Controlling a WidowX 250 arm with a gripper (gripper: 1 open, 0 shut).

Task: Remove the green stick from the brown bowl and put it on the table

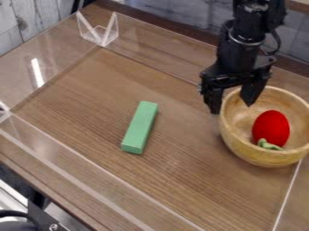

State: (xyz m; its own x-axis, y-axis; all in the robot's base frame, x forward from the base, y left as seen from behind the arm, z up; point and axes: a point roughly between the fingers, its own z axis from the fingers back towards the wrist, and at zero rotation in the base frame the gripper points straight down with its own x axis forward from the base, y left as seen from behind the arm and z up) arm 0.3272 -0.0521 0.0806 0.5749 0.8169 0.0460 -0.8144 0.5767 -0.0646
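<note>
The green stick (140,126) lies flat on the table (85,99), left of centre, well apart from the brown bowl (259,149). The bowl stands at the right and holds a red round object with a green stem (270,128). My gripper (234,94) hangs above the bowl's left rim, its dark fingers spread open and empty, pointing down.
Low clear acrylic walls (36,72) edge the table on the left, back and front. A clear folded acrylic piece (99,30) stands at the back left corner. The arm's black body rises at the upper right.
</note>
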